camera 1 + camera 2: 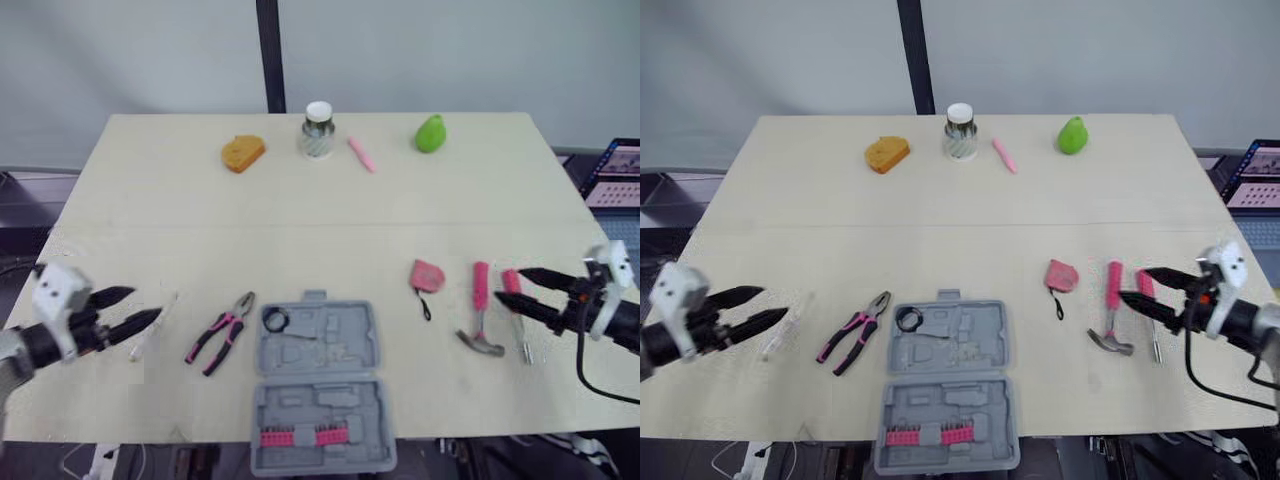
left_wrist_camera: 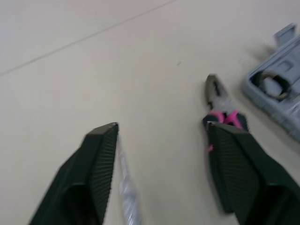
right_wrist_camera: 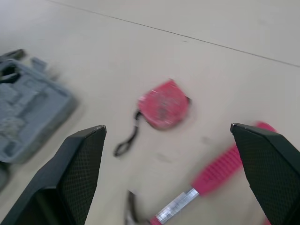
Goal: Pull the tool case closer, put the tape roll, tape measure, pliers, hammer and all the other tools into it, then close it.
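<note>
The open grey plastic tool case (image 1: pixel 320 385) lies at the near edge of the pale wooden table (image 1: pixel 320 220), midway between the two arms. Its two halves are stacked near-to-far, and a black tape roll (image 1: pixel 275 320) sits in the far left pocket. The left gripper (image 1: pixel 143 305) hovers well to the case's left with its fingers spread apart. A slim clear tool (image 1: pixel 150 335) lies just beside its tips. The pink-and-black handled pliers (image 1: pixel 222 335) lie between gripper and case, on a diagonal with the nose aimed away and toward the case. The right gripper (image 1: pixel 510 285), its fingers also wide apart, is at the pink handles of the hammer (image 1: pixel 479 305) and a screwdriver (image 1: pixel 515 300). Both tools run near-to-far, and the hammer's steel head is nearest the robot. The pink tape measure (image 3: pixel 164 105) rests just left of the hammer, between it and the case.
</note>
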